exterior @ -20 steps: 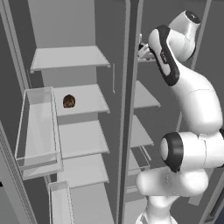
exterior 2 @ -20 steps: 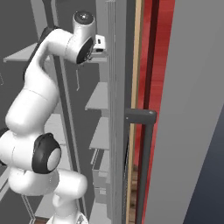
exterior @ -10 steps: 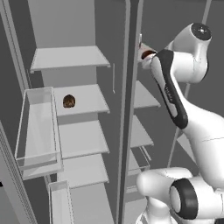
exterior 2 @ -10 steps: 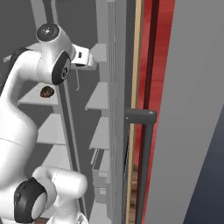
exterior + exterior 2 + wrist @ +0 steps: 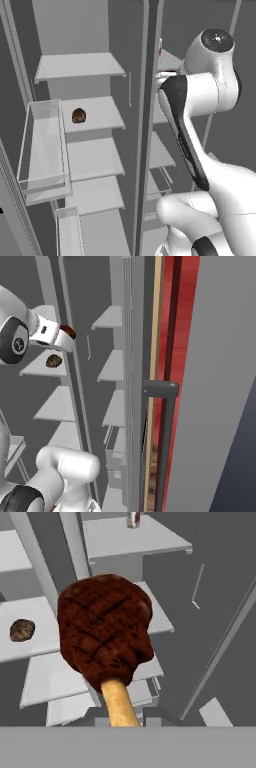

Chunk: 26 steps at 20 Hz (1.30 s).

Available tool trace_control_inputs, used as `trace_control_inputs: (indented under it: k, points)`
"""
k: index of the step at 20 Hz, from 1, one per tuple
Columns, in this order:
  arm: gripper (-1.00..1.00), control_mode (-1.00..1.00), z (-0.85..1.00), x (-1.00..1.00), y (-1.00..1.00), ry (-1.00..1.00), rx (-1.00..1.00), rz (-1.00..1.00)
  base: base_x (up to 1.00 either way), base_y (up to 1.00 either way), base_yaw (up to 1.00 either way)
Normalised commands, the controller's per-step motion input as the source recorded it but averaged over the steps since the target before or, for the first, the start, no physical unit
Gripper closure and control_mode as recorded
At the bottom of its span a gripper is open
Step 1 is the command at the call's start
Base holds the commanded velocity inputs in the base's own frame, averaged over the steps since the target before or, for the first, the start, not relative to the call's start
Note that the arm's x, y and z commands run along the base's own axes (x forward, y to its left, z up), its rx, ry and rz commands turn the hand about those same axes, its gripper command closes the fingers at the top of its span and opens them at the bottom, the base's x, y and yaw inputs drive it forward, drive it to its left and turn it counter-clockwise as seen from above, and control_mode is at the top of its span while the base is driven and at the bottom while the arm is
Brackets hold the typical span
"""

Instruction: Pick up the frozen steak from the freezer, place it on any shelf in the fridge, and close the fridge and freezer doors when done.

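Note:
The frozen steak [image 5: 105, 632], a dark red-brown lump on a pale bone stub, is held in my gripper [image 5: 120, 714], which is shut on it. In the right base view the steak [image 5: 68, 331] pokes out past my hand beside the upright divider [image 5: 75, 386]. It hangs in the air in front of that divider [image 5: 75, 542], between the wider fridge [image 5: 80, 35] on the left and the narrower freezer [image 5: 167, 60] on the right. A broad fridge shelf [image 5: 100, 112] lies to its left in the hand view, the short freezer shelves [image 5: 135, 537] to its right.
A small round brown ball [image 5: 78, 115] sits on the second fridge shelf. The open fridge door carries a clear bin [image 5: 45, 145] at left. The freezer door with its dark bar handle [image 5: 165, 446] stands open at right. A small red-and-white item [image 5: 132, 518] stands on the top freezer shelf.
My arm has swung its upper links down and to the left in the right base view. The hand has turned, with the steak still gripped near the divider between the two compartments.

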Motion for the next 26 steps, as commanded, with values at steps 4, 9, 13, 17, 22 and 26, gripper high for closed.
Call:
trace_control_inputs:
  k: [4,9,13,17,22,26]
  points:
    - [1.0,-1.0,0.0,-0.49,1.0,0.01,-0.02,-0.09,0.0,0.0,0.0]
    - [1.0,-1.0,0.1,0.06,0.99,-0.08,-0.15,-0.03,0.0,0.0,0.0]
    - [1.0,-1.0,0.07,0.38,0.59,-0.1,-0.17,0.0,0.0,0.0,0.0]
    - [1.0,-1.0,0.0,0.64,0.07,-0.03,-0.09,0.0,0.0,0.0,0.0]
    - [1.0,-1.0,0.0,0.79,0.0,0.0,-0.05,0.0,0.0,0.0,0.0]
    - [1.0,-1.0,0.0,0.76,0.01,0.0,-0.02,0.0,0.0,0.0,0.0]
